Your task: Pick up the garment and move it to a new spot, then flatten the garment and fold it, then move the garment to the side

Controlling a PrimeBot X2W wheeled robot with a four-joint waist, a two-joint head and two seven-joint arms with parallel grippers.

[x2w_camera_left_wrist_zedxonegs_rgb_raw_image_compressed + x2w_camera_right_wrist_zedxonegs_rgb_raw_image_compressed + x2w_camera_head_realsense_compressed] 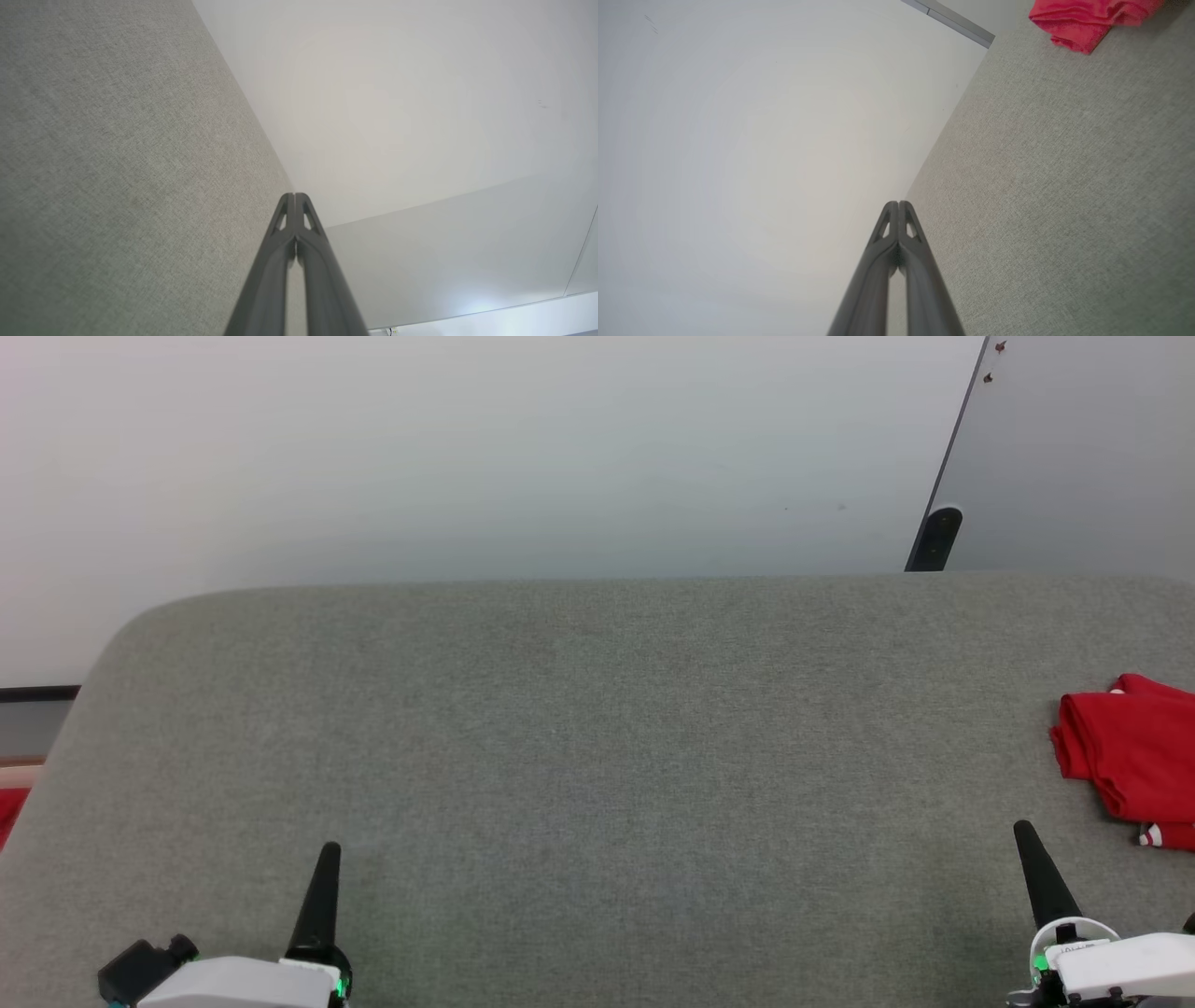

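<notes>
The garment [1134,758], red and folded into a compact bundle with a bit of white-and-red trim at its near edge, lies at the far right of the grey fabric table [597,756], cut off by the frame edge. It also shows as a red bundle [1087,18] at the top right of the right wrist view. My right gripper [1024,828] is shut and empty, a short way to the near left of the garment, not touching it. My left gripper [330,849] is shut and empty at the lower left, far from the garment. Both pairs of fingers [295,198] [898,205] press together at their tips.
The table has a rounded far left corner [140,616] and a pale wall [467,448] behind it. A grey panel [1083,448] with a dark foot [936,539] stands at the back right. A red patch [9,807] lies on the floor past the table's left edge.
</notes>
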